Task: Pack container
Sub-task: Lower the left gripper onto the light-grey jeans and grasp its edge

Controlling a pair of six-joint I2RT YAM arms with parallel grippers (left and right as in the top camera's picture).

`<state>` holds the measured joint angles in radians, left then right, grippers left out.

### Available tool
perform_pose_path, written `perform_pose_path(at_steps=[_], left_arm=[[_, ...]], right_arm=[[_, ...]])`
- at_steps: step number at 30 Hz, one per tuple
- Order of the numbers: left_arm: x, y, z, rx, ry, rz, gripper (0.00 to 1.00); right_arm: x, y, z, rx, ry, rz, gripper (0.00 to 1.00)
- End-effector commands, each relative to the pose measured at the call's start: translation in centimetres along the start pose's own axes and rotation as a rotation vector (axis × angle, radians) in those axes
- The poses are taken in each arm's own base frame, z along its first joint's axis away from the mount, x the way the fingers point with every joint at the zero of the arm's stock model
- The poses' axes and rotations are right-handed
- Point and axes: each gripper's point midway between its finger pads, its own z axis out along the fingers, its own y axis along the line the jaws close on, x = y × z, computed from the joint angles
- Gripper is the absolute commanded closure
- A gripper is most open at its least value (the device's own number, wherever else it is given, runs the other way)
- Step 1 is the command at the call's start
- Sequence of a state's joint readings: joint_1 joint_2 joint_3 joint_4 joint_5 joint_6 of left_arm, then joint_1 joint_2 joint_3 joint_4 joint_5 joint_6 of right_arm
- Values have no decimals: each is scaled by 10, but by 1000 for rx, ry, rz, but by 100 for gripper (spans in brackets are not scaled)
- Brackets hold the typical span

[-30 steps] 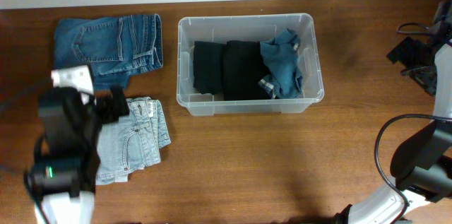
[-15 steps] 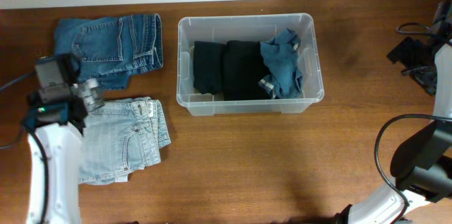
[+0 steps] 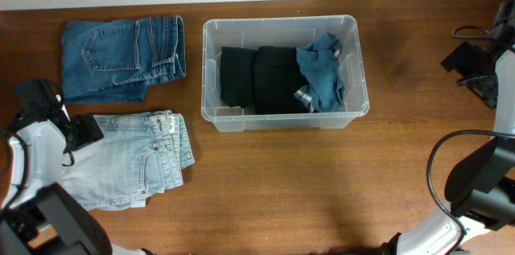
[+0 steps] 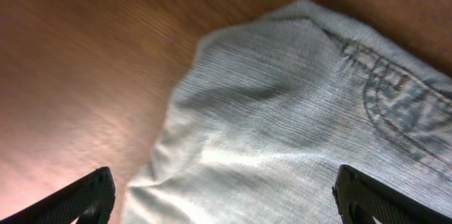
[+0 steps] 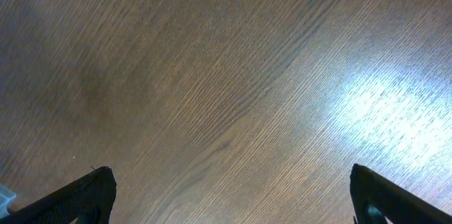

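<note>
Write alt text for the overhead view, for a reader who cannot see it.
A clear plastic container on a wooden table holds folded black clothes and a blue garment. Left of it lie dark jeans and pale jeans, the left arm over the pale pair's edge.

No legible text or labels anywhere

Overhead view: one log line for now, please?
container: partly packed | light jeans, dark jeans: outside | left jaws: open over light jeans | right jaws: open
</note>
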<state>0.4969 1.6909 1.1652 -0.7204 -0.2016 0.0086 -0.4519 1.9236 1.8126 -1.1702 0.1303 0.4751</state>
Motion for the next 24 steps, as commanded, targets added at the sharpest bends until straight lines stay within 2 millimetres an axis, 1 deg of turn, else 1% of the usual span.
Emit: perform_pose_path(at_steps=[1,6,12,15,21,24], left_arm=[[3,-6,19,78,47,-7,1],[15,-8,39,163,106,3,1],[27,4,53,175,156,-21,1],[28,10,56,171,158,-27,1],[22,10,59,188,130,3,1],[28,7,69,192,158,5,2]], right_arm=[[0,-3,1,13,-3,14,2],[0,-3,1,13,-3,14,2],[0,-3,1,13,-3,14,2],[0,-3,1,13,-3,14,2],[0,-3,1,13,-3,14,2],[0,-3,1,13,-3,14,2]])
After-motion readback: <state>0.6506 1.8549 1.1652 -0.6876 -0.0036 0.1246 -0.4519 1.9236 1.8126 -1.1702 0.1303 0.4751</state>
